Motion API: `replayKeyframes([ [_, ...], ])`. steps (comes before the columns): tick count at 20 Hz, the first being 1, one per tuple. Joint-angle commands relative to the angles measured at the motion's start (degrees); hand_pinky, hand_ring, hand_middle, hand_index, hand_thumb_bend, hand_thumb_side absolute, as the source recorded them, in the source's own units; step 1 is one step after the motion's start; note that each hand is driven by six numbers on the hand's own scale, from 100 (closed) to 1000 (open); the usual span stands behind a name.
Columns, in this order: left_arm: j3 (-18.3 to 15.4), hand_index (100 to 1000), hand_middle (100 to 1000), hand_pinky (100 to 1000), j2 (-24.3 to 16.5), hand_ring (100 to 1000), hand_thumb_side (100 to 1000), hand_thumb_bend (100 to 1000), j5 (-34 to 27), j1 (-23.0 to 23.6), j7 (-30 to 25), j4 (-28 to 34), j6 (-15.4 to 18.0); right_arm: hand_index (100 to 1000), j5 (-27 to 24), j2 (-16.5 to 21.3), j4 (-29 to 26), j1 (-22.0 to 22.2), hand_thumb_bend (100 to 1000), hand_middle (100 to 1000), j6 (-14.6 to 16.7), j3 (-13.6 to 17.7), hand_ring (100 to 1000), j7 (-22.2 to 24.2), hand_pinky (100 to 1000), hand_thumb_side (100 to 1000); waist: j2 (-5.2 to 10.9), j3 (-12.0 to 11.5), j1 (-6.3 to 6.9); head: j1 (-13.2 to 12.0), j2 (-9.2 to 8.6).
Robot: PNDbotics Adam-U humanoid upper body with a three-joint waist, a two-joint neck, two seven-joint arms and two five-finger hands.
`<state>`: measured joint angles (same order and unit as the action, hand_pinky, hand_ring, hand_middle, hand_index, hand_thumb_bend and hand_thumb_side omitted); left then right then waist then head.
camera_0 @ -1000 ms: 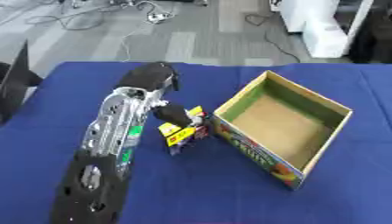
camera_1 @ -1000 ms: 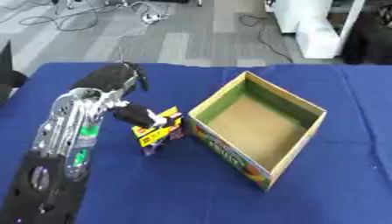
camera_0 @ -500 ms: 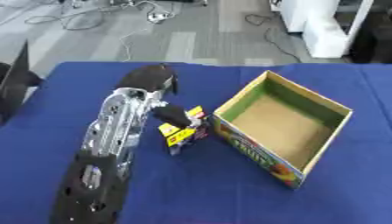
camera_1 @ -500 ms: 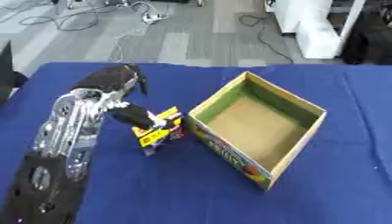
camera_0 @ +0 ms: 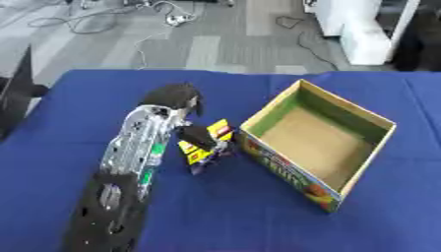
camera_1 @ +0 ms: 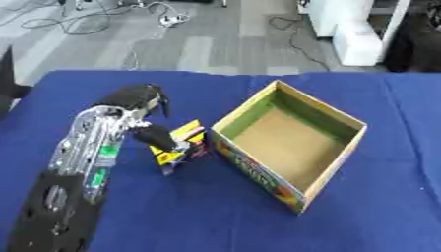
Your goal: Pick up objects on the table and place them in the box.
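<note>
The left arm reaches in from the lower left across the blue desk (camera_0: 284, 216), silver forearm angled up toward the middle. The left robot hand (camera_0: 176, 98) is curled over at the top of that arm, fingers bent downward, and its thumb (camera_0: 196, 136) is above a small yellow packet (camera_0: 209, 142). So the left robot hand is not pinching that packet between thumb and fingers. The packet is yellow with a red patch near its top and a dark lower end, and it stands tilted, its bottom corner on the cloth.

Just to the packet's right sits the box (camera_1: 297, 189), an open cardboard carton with a green inner wall, a brown floor and a colourful printed outer side. It is turned corner-on to the camera. The packet is just beside the box's near-left wall, outside it, not in it.

The right robot hand shows in neither view. Beyond the desk's far edge lies grey floor with cables (camera_0: 164, 10).
</note>
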<state>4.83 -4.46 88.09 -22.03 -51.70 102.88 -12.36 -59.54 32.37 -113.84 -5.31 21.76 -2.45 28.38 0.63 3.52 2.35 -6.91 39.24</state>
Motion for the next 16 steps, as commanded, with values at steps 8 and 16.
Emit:
replayKeyframes([
  [8,-0.92,724,872,886,0.02,799,524,666,-0.27,-0.42,-0.27,-1.91,0.78,478,-0.58,1.65,-0.75,-0.40,100,382,-0.29,0.48,298,0.20,142,1000,0.35,0.01,-0.14,-0.09,0.00],
  [16,-1.33,738,874,885,0.07,807,521,632,0.33,-0.44,-0.27,-2.22,0.70,479,-0.68,1.65,-0.75,-0.37,100,383,-0.36,0.48,298,0.24,142,1000,0.36,-0.05,-0.15,-0.17,0.03],
])
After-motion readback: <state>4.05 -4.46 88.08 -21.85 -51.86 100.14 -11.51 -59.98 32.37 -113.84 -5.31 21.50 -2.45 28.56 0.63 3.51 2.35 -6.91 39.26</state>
